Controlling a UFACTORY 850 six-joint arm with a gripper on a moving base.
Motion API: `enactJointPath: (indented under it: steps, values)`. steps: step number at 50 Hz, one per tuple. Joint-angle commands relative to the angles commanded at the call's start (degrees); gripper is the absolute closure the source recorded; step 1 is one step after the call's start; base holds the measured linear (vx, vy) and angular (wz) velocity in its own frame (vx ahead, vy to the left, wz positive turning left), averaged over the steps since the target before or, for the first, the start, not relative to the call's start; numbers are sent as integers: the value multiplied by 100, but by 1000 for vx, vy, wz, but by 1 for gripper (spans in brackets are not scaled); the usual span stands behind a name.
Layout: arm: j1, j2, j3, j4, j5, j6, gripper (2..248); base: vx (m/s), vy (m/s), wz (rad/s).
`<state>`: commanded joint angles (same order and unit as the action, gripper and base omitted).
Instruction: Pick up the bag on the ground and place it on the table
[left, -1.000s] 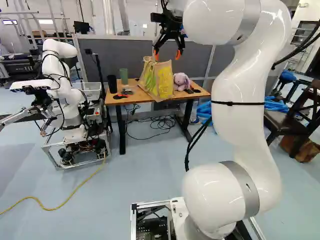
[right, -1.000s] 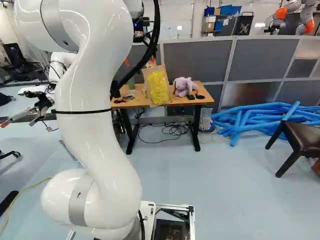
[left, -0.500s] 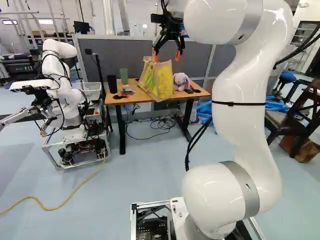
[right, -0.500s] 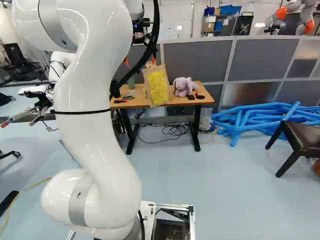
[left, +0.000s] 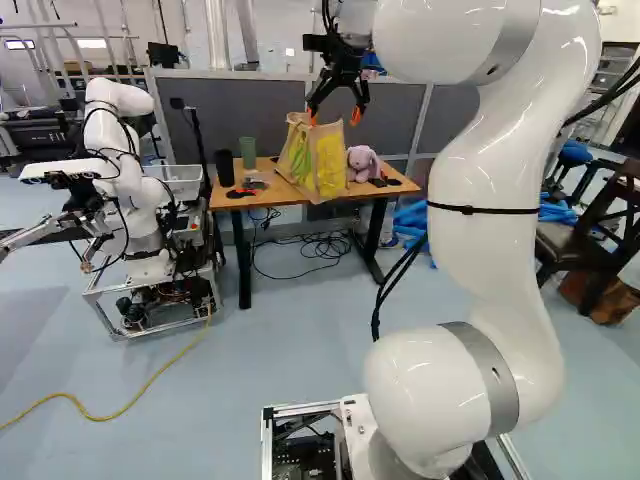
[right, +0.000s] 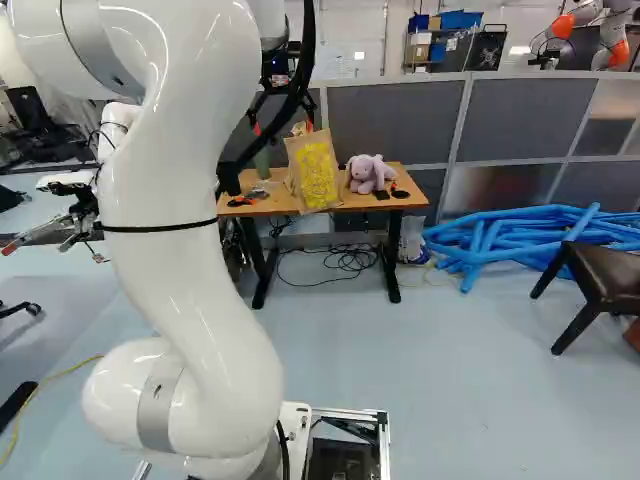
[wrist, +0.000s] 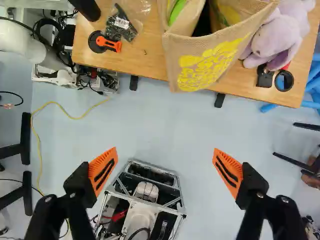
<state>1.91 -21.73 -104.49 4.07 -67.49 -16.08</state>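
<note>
On the counter (wrist: 145, 62), near its front, stands the bag (wrist: 200, 65), probably light and soft enough to buckle if squeezed low; the tool (wrist: 165, 152) hangs clear of it, fingers (wrist: 102, 170) spread and empty; the top rim (wrist: 199, 39) looks best to grip

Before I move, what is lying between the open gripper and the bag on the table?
Nothing: the wrist view shows no object between the gripper and the bag; only floor shows, below that stretch.
</note>
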Motion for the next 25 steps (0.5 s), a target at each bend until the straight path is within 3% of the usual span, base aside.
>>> enactJointPath:
  steps: [25]
  values:
    - [-18,347,914,-37,1080,148,3,0,0,0]
